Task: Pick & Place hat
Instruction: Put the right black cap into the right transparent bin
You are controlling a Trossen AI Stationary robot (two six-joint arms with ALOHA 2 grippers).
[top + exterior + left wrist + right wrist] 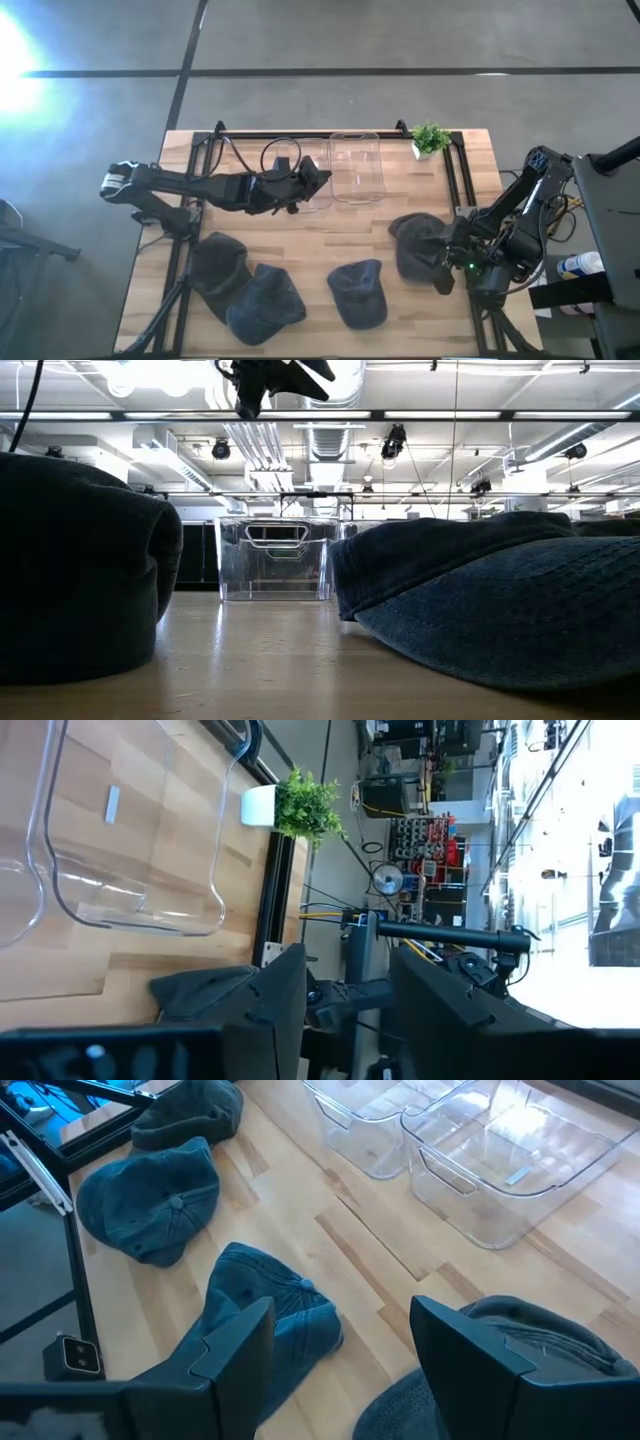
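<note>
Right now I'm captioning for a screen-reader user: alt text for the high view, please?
Four dark hats lie on a wooden table, the right gripper open over the rightmost hat. The left gripper hovers open above two clear bins.

Four hats lie on the table (300,230): a dark hat (216,264) at the left front, a blue hat (264,306) touching it, a third hat (358,291) alone in the middle, and a fourth hat (418,245) at the right.

Two clear bins stand at the back, side by side: one bin (356,165) is in plain sight, the other bin (312,196) is partly under the left arm.

One potted plant (431,138) sits at the back right corner.

Two arms reach over the table, one from each side.
</note>
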